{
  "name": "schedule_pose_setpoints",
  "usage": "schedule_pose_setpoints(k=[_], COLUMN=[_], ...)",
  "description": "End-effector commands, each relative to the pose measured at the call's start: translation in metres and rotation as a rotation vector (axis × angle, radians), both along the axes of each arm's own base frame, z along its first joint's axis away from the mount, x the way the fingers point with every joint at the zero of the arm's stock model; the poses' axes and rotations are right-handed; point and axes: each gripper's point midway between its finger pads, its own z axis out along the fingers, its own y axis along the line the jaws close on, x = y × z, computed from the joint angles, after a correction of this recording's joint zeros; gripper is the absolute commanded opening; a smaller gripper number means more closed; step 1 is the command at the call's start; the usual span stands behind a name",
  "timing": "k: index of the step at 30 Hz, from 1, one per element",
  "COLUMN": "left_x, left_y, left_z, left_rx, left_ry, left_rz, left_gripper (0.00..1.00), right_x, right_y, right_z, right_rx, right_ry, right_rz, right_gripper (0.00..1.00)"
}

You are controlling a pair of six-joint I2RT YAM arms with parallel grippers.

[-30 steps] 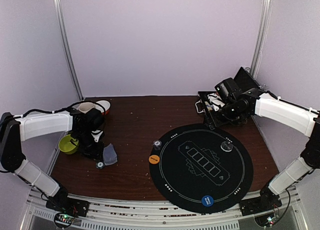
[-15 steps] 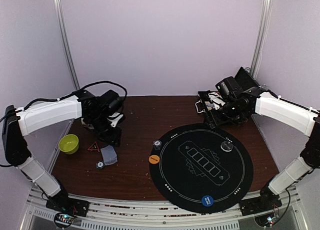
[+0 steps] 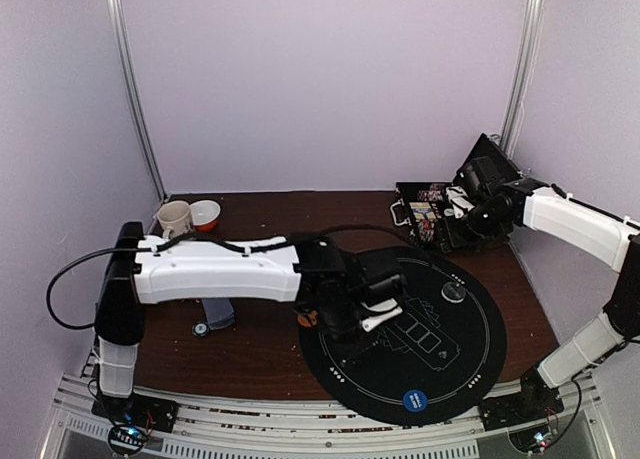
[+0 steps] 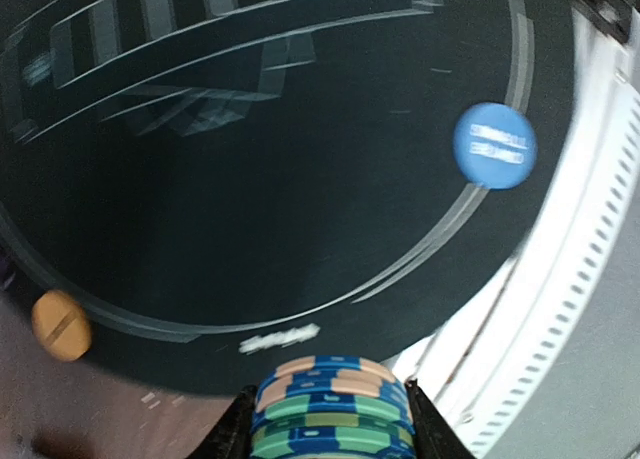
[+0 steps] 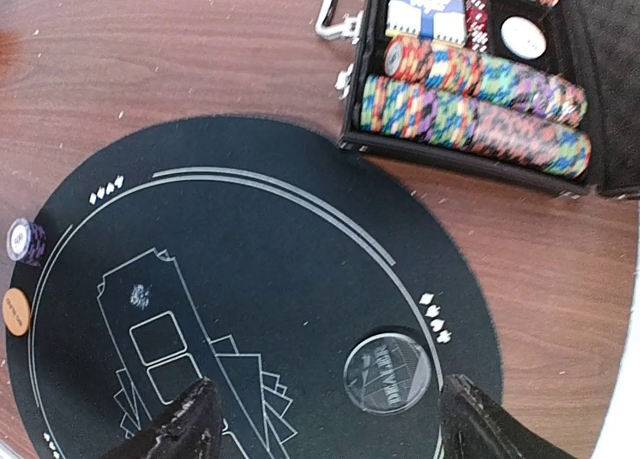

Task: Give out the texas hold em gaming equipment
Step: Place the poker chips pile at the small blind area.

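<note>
A stack of striped poker chips (image 4: 330,399) is gripped tight in the left gripper (image 3: 368,301), which is held over the round black mat (image 3: 470,349) near the tabletop's near edge. The blue disc (image 4: 495,144) is seen at the mat's near rim and the orange disc (image 4: 60,324) just inside its left rim, with bare mat between them. The right gripper (image 5: 330,429) is spread wide with nothing held, near the open chip case (image 5: 470,84) at the far right corner, above the dark dealer disc (image 5: 392,367)
</note>
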Motion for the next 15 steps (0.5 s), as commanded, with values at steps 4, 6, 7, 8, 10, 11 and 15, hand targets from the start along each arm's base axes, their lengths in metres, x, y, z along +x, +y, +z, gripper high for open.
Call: schedule_pose_setpoints(k=[4,6,7,8,10,11,15], left_x=[-0.056,-0.07,-0.074,-0.076,-0.073,-0.07,-0.058], left_y=[-0.039,-0.043,-0.044,-0.044,-0.043,-0.043,-0.042], left_z=[-0.04,-0.052,-0.057,-0.064,-0.072,-0.074,-0.074], left_rx=[0.056,0.079,0.088,0.102,0.122,0.13,0.163], left_ry=[0.023,0.022,0.028,0.035,0.026,0.014,0.001], left_rz=[-0.174,-0.206,-0.213,-0.212,-0.2,-0.195,-0.165], left_gripper=[0.0,0.0,0.0,0.0,0.0,0.0,0.0], right_x=[-0.016,-0.019,-0.021,-0.023,-0.028,-0.029,-0.034], right_y=[-0.004,-0.005,-0.004,-0.002,-0.001,-0.001,-0.002], right_z=[0.0,0.005,0.007,0.009,0.013,0.014,0.021], right_rx=[0.035,0.048,0.059,0.072,0.09,0.094,0.101], right_ry=[-0.015,-0.034,-0.04,-0.046,-0.053,-0.057,-0.077], right_rz=[-0.019,-0.017,-0.011,-0.001,0.01,0.012,0.019], right_gripper=[0.76,0.76,0.76,0.76,0.76,0.76,0.77])
